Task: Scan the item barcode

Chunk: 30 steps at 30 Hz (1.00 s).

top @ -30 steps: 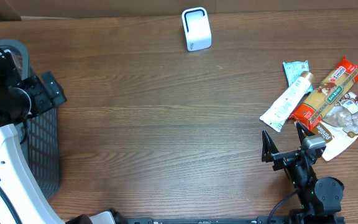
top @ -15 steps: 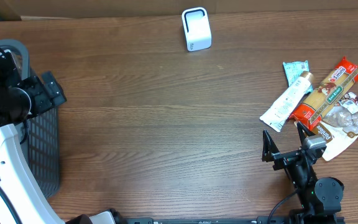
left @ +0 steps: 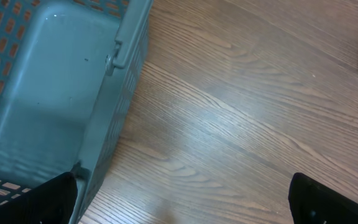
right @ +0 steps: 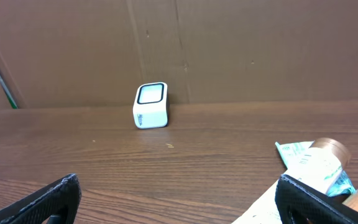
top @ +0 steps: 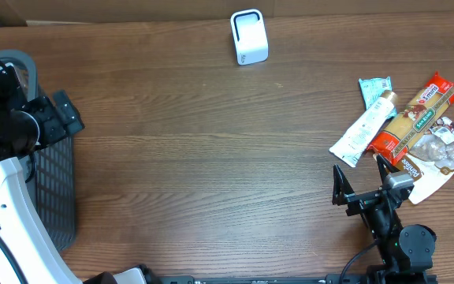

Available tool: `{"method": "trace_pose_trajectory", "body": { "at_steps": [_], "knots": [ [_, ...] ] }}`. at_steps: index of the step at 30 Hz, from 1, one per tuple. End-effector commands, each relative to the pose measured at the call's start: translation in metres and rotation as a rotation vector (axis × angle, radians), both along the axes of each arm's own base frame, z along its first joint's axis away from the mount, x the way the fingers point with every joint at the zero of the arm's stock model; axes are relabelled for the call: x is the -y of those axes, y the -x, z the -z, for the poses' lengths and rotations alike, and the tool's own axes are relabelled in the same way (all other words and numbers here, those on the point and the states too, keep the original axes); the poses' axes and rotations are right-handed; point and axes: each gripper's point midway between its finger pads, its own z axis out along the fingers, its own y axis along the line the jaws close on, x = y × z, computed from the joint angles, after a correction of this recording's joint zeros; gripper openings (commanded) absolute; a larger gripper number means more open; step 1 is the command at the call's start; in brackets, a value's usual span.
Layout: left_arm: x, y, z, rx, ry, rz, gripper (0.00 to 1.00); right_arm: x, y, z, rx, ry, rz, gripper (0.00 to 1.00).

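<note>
Both stand wide open and empty: the left gripper over the basket edge, the right gripper just beside the packets heaped at the right of the surface, the scanner well apart at the back.

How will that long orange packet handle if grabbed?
Orange packet is long and narrow: gripped at one end, it would likely droop or swing. Its film may slip. It seems to touch the white tube, which might shift.

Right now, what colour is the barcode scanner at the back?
White scanner, dark-rimmed face; right wrist view shows it best.
</note>
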Motion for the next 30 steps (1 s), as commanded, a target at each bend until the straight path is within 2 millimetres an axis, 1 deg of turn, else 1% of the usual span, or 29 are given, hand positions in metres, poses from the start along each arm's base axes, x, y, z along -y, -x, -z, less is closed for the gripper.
{"method": "trace_pose_trajectory", "body": {
  "at_steps": [1,4,6,8,10,11,14,16,20,21,22,26,30],
  "knots": [
    [0.006,0.004,-0.006,0.023,-0.011,0.026,1.0,0.0,0.0,0.001,0.008,0.0,0.0,1.0],
    [0.015,0.011,-0.005,0.026,-0.012,0.048,1.0,0.0,0.0,0.001,0.008,0.0,0.0,1.0],
    [0.023,0.017,-0.001,0.023,-0.015,0.07,1.0,0.0,0.0,0.001,0.008,0.0,0.0,1.0],
    [0.025,0.023,0.006,0.026,-0.065,0.088,1.0,0.0,0.0,0.001,0.008,0.0,0.0,1.0],
    [0.038,0.034,0.02,0.015,-0.07,0.122,1.0,0.0,0.0,0.001,0.008,0.0,0.0,1.0],
    [0.049,0.047,0.032,-0.006,-0.062,0.152,1.0,0.0,0.0,0.001,0.008,0.0,0.0,1.0],
    [0.058,0.059,0.051,0.004,-0.091,0.193,1.0,0.0,0.0,0.001,0.008,0.0,0.0,1.0],
    [0.061,0.059,0.059,0.066,-0.106,0.201,1.0,0.0,0.0,0.001,0.008,0.0,0.0,1.0],
    [0.061,0.051,0.072,0.252,-0.137,0.174,0.99,0.0,0.0,0.001,0.008,0.0,0.0,1.0],
    [0.065,0.047,0.078,0.347,-0.14,0.184,0.99,0.0,0.0,0.001,0.008,0.0,0.0,1.0],
    [0.069,0.045,0.081,0.392,-0.136,0.198,0.99,0.0,0.0,0.001,0.008,0.0,0.0,1.0],
    [0.081,0.038,0.092,0.555,-0.13,0.251,1.0,0.0,0.0,0.001,0.008,0.0,0.0,1.0],
    [0.089,0.031,0.102,0.691,-0.159,0.287,1.0,0.0,0.0,0.001,0.008,0.0,0.0,1.0]
  ]
}}
